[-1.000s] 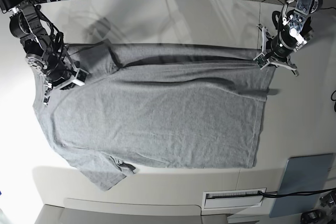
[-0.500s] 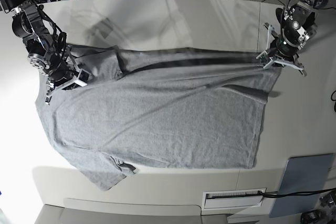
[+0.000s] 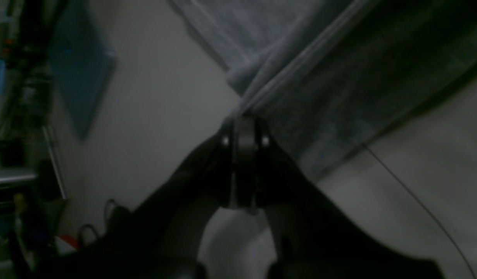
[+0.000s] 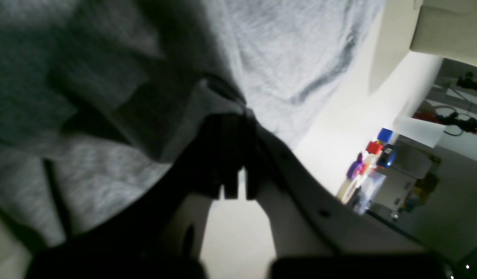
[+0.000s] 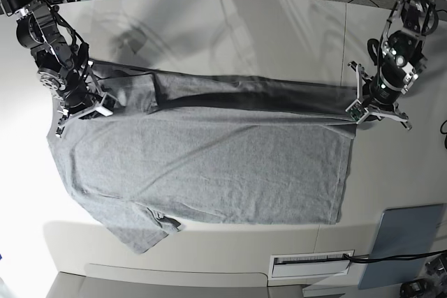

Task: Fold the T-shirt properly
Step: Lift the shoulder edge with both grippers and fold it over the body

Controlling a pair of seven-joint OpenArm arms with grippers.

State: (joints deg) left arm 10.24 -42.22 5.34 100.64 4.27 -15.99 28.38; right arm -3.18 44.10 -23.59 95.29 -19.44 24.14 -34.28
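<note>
The grey T-shirt (image 5: pixel 209 165) lies spread on the white table (image 5: pixel 244 33), plain side up, with its far edge lifted and doubled over in a dark band. My left gripper (image 5: pixel 357 111), on the base view's right, is shut on the shirt's hem corner. The left wrist view shows the same gripper (image 3: pixel 242 122) with its jaws pressed together on the stitched hem of the T-shirt (image 3: pixel 339 58). My right gripper (image 5: pixel 98 105), on the base view's left, is shut on the shoulder end. In the right wrist view, the T-shirt (image 4: pixel 300 50) bunches around that gripper (image 4: pixel 232 116).
A flat blue-grey pad (image 5: pixel 405 239) lies at the front right corner, also visible as the pad (image 3: pixel 79 66) in the left wrist view. A white label slot (image 5: pixel 311 264) sits on the front edge. Cables run behind the table. Small coloured blocks (image 4: pixel 378 145) stand off to one side.
The left gripper has drawn the shirt's far edge toward the front. The left gripper moved clearly nearer and higher, the right only slightly. The folded-over band is now wider and straighter.
</note>
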